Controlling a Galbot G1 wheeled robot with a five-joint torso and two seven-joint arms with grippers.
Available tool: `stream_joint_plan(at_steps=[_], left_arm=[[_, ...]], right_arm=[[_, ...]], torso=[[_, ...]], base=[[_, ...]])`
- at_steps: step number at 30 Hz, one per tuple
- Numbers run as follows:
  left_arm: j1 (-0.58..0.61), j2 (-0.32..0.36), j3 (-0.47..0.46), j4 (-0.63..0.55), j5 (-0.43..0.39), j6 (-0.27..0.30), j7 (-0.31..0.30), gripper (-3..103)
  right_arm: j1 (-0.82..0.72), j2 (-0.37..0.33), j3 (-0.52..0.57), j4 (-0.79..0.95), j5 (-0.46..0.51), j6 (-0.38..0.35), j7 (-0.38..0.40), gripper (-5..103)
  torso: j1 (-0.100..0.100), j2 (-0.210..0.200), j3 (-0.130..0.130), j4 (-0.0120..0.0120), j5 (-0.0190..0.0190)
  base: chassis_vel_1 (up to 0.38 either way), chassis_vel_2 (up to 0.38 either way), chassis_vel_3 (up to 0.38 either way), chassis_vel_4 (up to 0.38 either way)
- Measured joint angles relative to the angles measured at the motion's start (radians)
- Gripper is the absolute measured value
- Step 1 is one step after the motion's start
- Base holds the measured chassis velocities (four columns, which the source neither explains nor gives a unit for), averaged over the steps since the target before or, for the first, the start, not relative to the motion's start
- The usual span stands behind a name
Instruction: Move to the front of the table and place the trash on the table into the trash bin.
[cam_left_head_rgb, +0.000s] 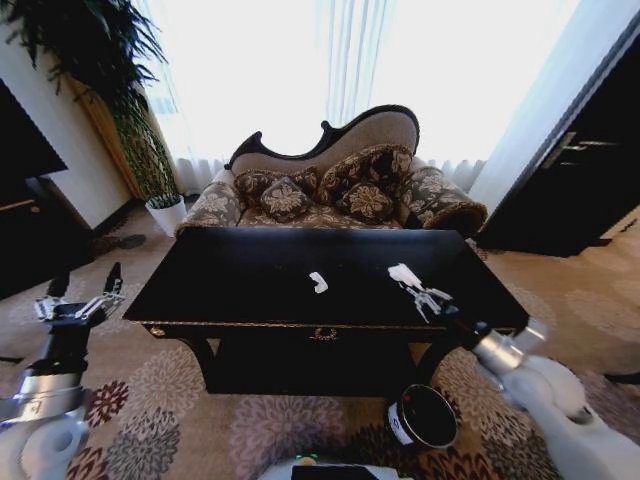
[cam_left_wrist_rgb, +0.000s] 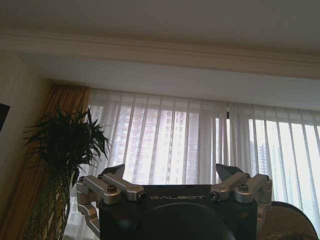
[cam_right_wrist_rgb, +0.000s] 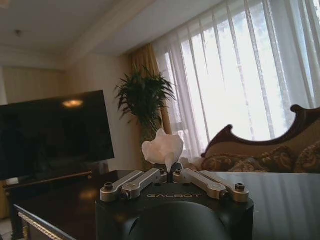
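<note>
In the head view, the right gripper (cam_left_head_rgb: 408, 280) is reaching over the right part of the black table (cam_left_head_rgb: 250, 275) and pinching a crumpled white paper scrap (cam_left_head_rgb: 402, 272), while a second paper scrap (cam_left_head_rgb: 318, 283) is lying near the table's middle and the trash bin (cam_left_head_rgb: 424, 416) is standing on the carpet in front of the table's right end; the left gripper (cam_left_head_rgb: 82, 292) is hanging off the table's left side with its fingers spread and nothing between them. In the left wrist view, the left gripper (cam_left_wrist_rgb: 172, 177) is pointing up toward the curtains (cam_left_wrist_rgb: 200, 140), its fingers (cam_left_wrist_rgb: 227, 174) standing wide apart. In the right wrist view, the right gripper (cam_right_wrist_rgb: 168, 170) is clamping the paper scrap (cam_right_wrist_rgb: 162, 148) above the tabletop (cam_right_wrist_rgb: 285, 200), with the sofa (cam_right_wrist_rgb: 270, 150) behind.
</note>
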Motion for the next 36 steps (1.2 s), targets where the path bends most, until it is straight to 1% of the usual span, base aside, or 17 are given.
stream_joint_plan(at_steps=[4, 5, 8, 9, 10, 13, 14, 15, 17, 21, 22, 25, 29, 30, 33, 35, 36], left_arm=[[0.007, -0.005, -0.019, -0.008, -0.009, 0.001, 0.0, 100], [0.007, -0.005, -0.019, -0.008, -0.009, 0.001, 0.0, 100], [0.012, -0.012, -0.029, -0.015, -0.013, 0.001, -0.001, 100], [0.012, -0.012, -0.029, -0.015, -0.013, 0.001, -0.001, 100], [0.013, -0.016, -0.03, -0.017, -0.013, 0.001, -0.001, 100], [0.016, -0.026, -0.028, -0.018, -0.007, 0.002, -0.001, 100], [0.016, -0.026, -0.028, -0.018, -0.007, 0.002, -0.001, 100], [0.017, -0.029, -0.026, -0.019, -0.001, 0.002, -0.001, 100], [0.017, -0.03, -0.025, -0.019, 0.001, 0.002, -0.001, 100], [0.021, -0.033, -0.023, -0.027, 0.006, 0.002, -0.001, 100], [0.021, -0.033, -0.023, -0.027, 0.006, 0.002, -0.001, 100], [0.024, -0.03, -0.028, -0.027, 0.006, 0.002, -0.001, 100], [0.025, -0.028, -0.029, -0.025, 0.006, 0.002, -0.001, 100], [0.025, -0.027, -0.029, -0.024, 0.006, 0.002, -0.001, 100], [0.024, -0.028, -0.028, -0.023, 0.006, 0.002, -0.001, 100], [0.024, -0.027, -0.029, -0.022, 0.006, 0.002, -0.001, 100], [0.024, -0.026, -0.031, -0.02, 0.005, 0.002, -0.001, 100]], right_arm=[[-0.024, 0.035, 0.013, -0.076, -0.007, 0.051, -0.107, 1], [-0.024, 0.035, 0.013, -0.076, -0.007, 0.051, -0.107, 1], [-0.029, 0.055, 0.018, -0.153, -0.02, 0.087, -0.175, 1], [-0.029, 0.055, 0.018, -0.153, -0.02, 0.087, -0.175, 1], [-0.03, 0.064, 0.025, -0.195, -0.018, 0.099, -0.212, 1], [-0.026, 0.071, 0.046, -0.28, 0.0, 0.121, -0.276, 1], [-0.026, 0.071, 0.046, -0.28, 0.0, 0.121, -0.276, 1], [-0.02, 0.073, 0.056, -0.328, 0.012, 0.127, -0.304, 1], [-0.017, 0.073, 0.06, -0.347, 0.015, 0.128, -0.314, 1], [0.007, 0.084, 0.084, -0.486, 0.023, 0.135, -0.404, 1], [0.007, 0.084, 0.084, -0.486, 0.023, 0.135, -0.404, 1], [0.018, 0.095, 0.096, -0.568, 0.029, 0.138, -0.46, 1], [0.021, 0.103, 0.099, -0.596, 0.031, 0.139, -0.485, 1], [0.024, 0.109, 0.099, -0.617, 0.031, 0.139, -0.506, 1], [0.035, 0.118, 0.097, -0.654, 0.021, 0.139, -0.542, 1], [0.05, 0.121, 0.086, -0.703, -0.01, 0.139, -0.59, 1], [0.056, 0.123, 0.076, -0.726, -0.023, 0.139, -0.601, 1]], torso=[[0.0, 0.0, 0.0, 0.0001, 0.0001], [0.0, 0.0, 0.0, 0.0001, 0.0001], [0.0, 0.0, 0.0, 0.0001, 0.0002], [0.0, 0.0, 0.0, 0.0001, 0.0002], [0.0, 0.0, 0.0, 0.0001, 0.0003], [0.0, 0.0, 0.0, 0.0, 0.0001], [0.0, 0.0, 0.0, 0.0, 0.0001], [0.0, 0.0, 0.0, 0.0, 0.0002], [0.0, 0.0, 0.0, 0.0001, 0.0001], [0.0, 0.0, 0.0, 0.0, 0.0002], [0.0, 0.0, 0.0, 0.0, 0.0002], [0.0, 0.0, 0.0, 0.0, 0.0002], [0.0, 0.0, 0.0, 0.0, 0.0002], [0.0, 0.0, 0.0, 0.0, 0.0001], [0.0, 0.0, 0.0, 0.0001, 0.0], [0.0, 0.0, 0.0, 0.0, -0.0001], [0.0, 0.0, 0.0, 0.0, -0.0001]], base=[[0.0, 0.0, 0.0, 0.0], [0.0, 0.0, 0.0, 0.0], [0.0, 0.0, 0.0, 0.0], [0.0, 0.0, 0.0, 0.0], [0.0, 0.0, 0.0, 0.0], [0.0, 0.0, 0.0, 0.0], [0.0, 0.0, 0.0, 0.0], [0.0, 0.0, 0.0, 0.0], [0.0, 0.0, 0.0, 0.0], [0.0, 0.0, 0.0, 0.0], [0.0, 0.0, 0.0, 0.0], [0.0, 0.0, 0.0, 0.0], [0.0, 0.0, 0.0, 0.0], [0.0, 0.0, 0.0, 0.0], [0.0, 0.0, 0.0, 0.0], [0.0, 0.0, 0.0, 0.0], [0.0, 0.0, 0.0, 0.0]])
